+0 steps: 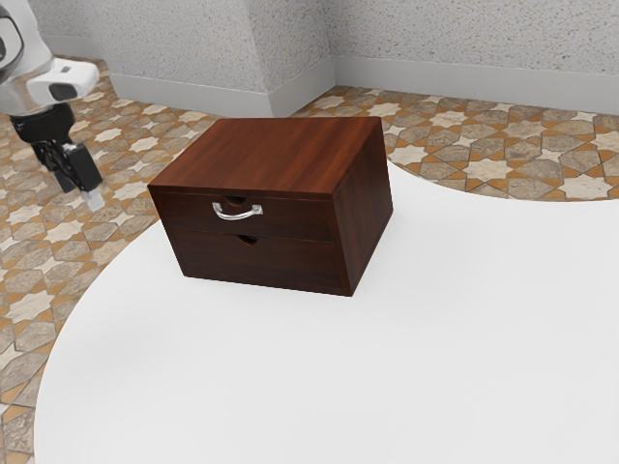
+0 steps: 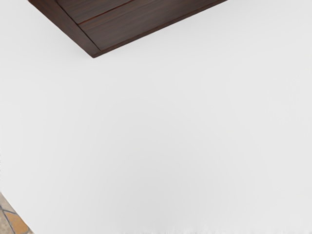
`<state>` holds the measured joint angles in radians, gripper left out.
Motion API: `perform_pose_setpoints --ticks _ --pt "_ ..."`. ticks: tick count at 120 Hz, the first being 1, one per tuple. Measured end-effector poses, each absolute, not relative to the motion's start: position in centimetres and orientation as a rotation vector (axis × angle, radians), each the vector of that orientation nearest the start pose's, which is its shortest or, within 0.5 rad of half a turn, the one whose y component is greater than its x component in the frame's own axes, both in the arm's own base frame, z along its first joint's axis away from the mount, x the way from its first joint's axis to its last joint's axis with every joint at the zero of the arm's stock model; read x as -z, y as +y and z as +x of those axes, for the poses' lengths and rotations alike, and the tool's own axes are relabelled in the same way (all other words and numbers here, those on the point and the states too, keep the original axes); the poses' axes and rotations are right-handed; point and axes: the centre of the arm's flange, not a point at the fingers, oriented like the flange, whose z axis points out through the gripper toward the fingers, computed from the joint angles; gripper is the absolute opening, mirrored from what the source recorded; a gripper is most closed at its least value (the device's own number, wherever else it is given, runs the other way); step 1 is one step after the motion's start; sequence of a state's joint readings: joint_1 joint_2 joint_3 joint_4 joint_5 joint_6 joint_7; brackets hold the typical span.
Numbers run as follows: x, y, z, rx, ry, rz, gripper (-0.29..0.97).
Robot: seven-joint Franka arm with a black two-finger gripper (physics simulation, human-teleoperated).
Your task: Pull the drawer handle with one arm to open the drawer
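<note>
Item: small two-drawer cabinet [image 1: 280, 193] in dark reddish wood, standing on a round white surface [image 1: 387, 367] towards its far edge, with patterned floor tiles [image 1: 58, 251] beyond it. In the wrist view a lower front corner of the cabinet [image 2: 122, 24] showed over the bare surface [image 2: 170, 146].

Fittings: the upper drawer [image 1: 247, 215] carried one curved metal handle [image 1: 238, 211], set crosswise near the top of its front, below a small half-round notch. The lower drawer [image 1: 256, 256] had a notch and no handle. Both fronts sat flush with the case, so the upper drawer was shut.

Arm: the gripper [image 1: 82, 193] hung at the exterior view's left, well apart from the cabinet and about level with its top. Its jaws looked slightly parted and held nothing.

Handling, as judged: the handle looked rigid, smooth and thin, likely slippery, and stood a little off the wood, leaving room for a jaw behind it. The best hold would be at the bar's middle, one jaw above and one below, so the pull runs straight out. The case looked light enough to slide on the smooth surface if tugged hard; a slow, level pull seemed wise.
</note>
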<state>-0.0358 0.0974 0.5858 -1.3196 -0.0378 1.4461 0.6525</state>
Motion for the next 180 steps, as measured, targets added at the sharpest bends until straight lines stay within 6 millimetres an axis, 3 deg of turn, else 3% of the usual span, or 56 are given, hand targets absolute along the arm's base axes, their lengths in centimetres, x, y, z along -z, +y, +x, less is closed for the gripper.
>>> perform_pose_setpoints --ticks 20,42,62,93,106,124,140,162,180 --pt "-68.7 27.8 48.9 0.046 0.341 -3.085 0.68" --pt "-76.8 26.0 43.9 0.308 0.537 -3.01 0.68" --pt "-78.0 23.7 44.5 0.34 0.704 -2.959 0.68" --pt "-74.7 24.0 47.4 0.079 0.751 -2.846 0.68" --pt "-74.2 23.2 48.7 0.011 0.792 -2.773 0.68" --pt "-71.1 21.0 49.9 -0.074 0.918 -2.676 0.68" --pt "-68.0 19.7 50.0 -0.087 1.016 -2.576 0.68" --pt "-67.1 19.5 51.1 -0.032 1.064 -2.476 0.68" --pt "-65.7 16.3 52.3 0.004 1.176 -2.411 0.68"
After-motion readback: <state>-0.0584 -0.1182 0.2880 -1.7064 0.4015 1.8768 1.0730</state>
